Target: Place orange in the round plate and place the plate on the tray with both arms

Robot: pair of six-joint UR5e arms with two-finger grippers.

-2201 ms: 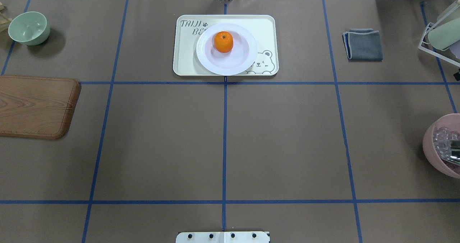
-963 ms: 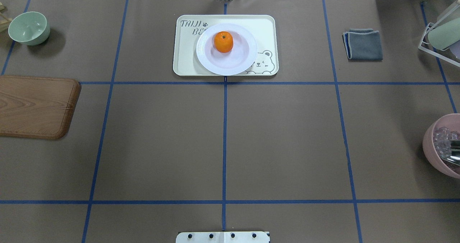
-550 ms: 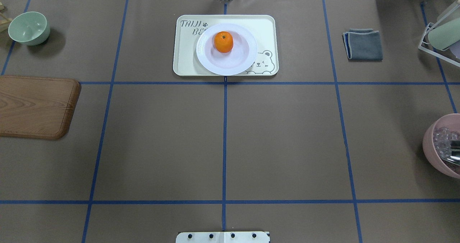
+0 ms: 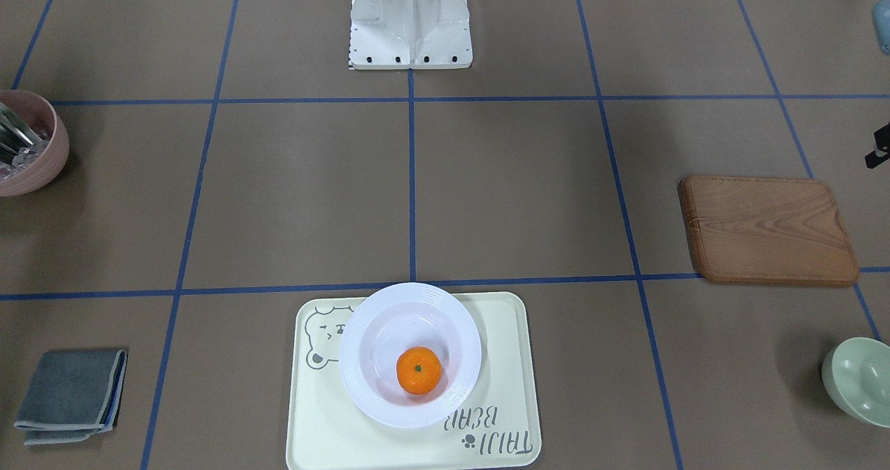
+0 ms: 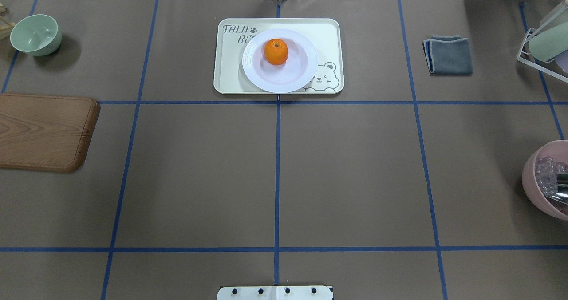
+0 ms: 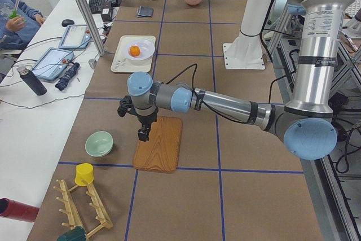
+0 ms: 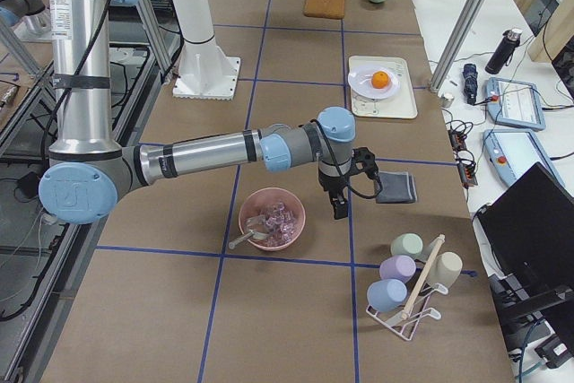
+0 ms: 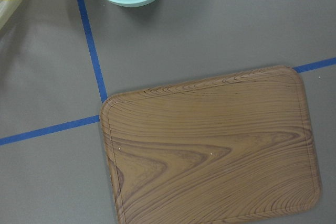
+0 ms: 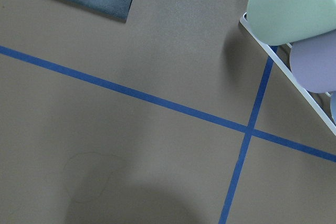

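The orange lies in the sunken centre of the round plate. That plate rests on the cream bear tray at the table's far middle. Neither arm is near them. In the exterior left view the left gripper hangs over the wooden board's edge. In the exterior right view the right gripper hangs between the pink bowl and the grey cloth. Both are open, and I see nothing held.
The wooden board and a pale green bowl sit on the left side. A grey cloth, a pink bowl holding clear pieces and a cup rack stand on the right.
A small dark piece at the overhead view's right edge has gone out of sight. Orange, plate and tray have not moved.
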